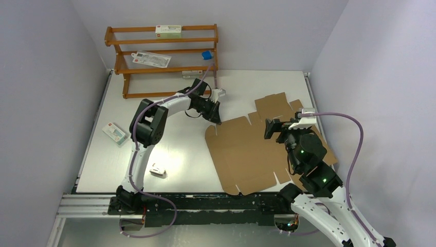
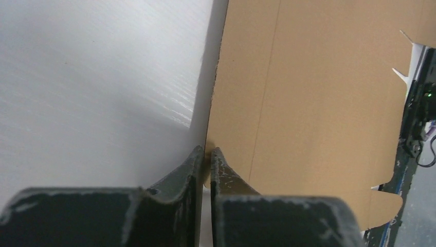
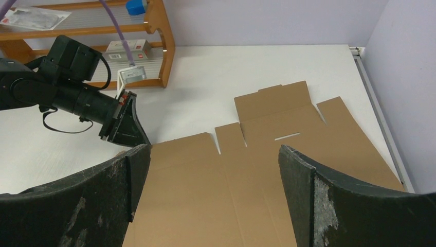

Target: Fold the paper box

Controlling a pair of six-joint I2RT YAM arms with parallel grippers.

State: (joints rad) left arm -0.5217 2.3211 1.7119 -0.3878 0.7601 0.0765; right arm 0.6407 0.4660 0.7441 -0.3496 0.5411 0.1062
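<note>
left gripper [image 2: 206,150] pinching paper box [image 1: 257,154] edge | flat | long axis roughly left-right

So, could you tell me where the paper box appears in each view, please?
Top external: paper box lies flat, right of centre.
Left wrist: paper box fills the right half.
Right wrist: paper box spans the lower centre.
Shared landmark: left gripper pinching its far-left corner.
</note>
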